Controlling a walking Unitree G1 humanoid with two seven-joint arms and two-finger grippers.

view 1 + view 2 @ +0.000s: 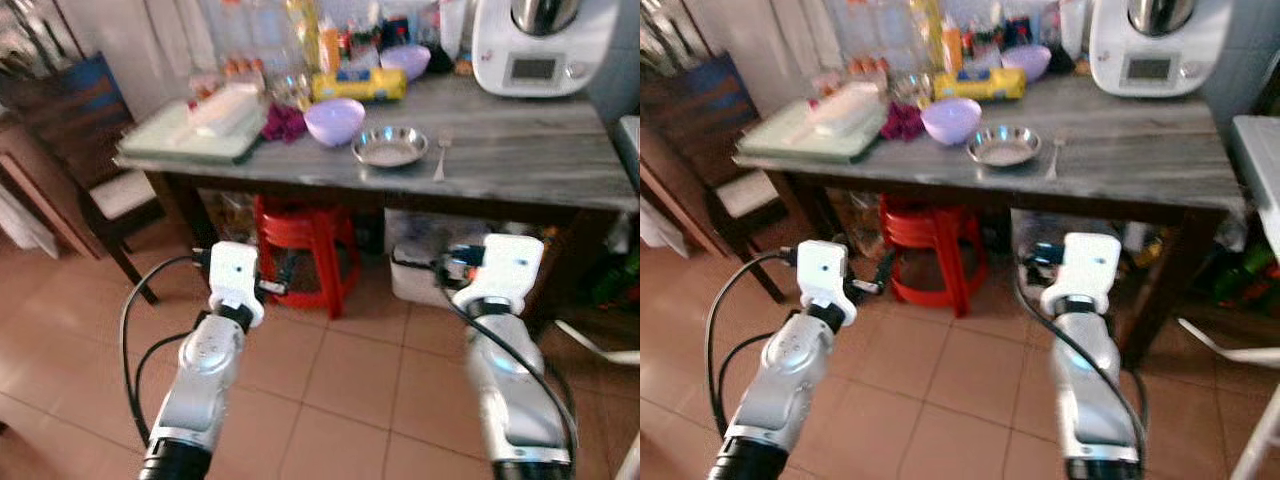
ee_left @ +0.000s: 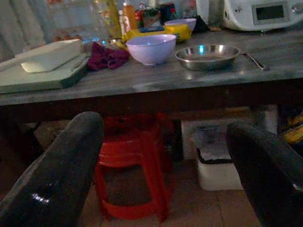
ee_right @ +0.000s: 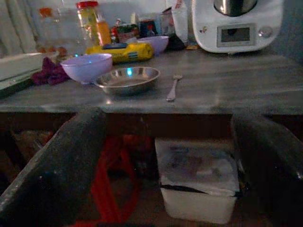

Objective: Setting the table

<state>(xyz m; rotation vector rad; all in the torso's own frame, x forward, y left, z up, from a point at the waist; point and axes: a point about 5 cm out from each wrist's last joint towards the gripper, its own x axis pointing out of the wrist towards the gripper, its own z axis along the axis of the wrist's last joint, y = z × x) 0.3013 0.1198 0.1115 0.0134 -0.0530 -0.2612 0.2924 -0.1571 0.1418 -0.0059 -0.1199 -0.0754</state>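
The grey table (image 1: 520, 150) stretches across the scene, and everything gets placed on it. At its far right corner sits the white kitchen machine (image 1: 545, 45), biggest thing on the surface. Over at the table's left end lies a pale green tray (image 1: 175, 140) carrying a white dish (image 1: 228, 107). Under the table, a red stool (image 1: 300, 250) stands left of centre, with a white bin (image 1: 425, 275) to its right.

Now the tableware, near the table's middle toward the front edge: a lilac bowl (image 1: 335, 120), just right of it a steel plate (image 1: 390, 146), and right of that a fork (image 1: 441, 158) lying apart from the plate. A second lilac bowl (image 1: 405, 60) waits at the back among the bottles.

Both arms are raised short of the table's front edge, higher than its top. The left gripper (image 2: 165, 175) has its fingers spread wide with nothing between them; the right gripper (image 3: 165, 170) likewise, parted and empty.

This looks like the approach stage: nothing grasped yet. The next move likely calls for stepping closer and moving a gripper forward over the tabletop to reach plate or fork.
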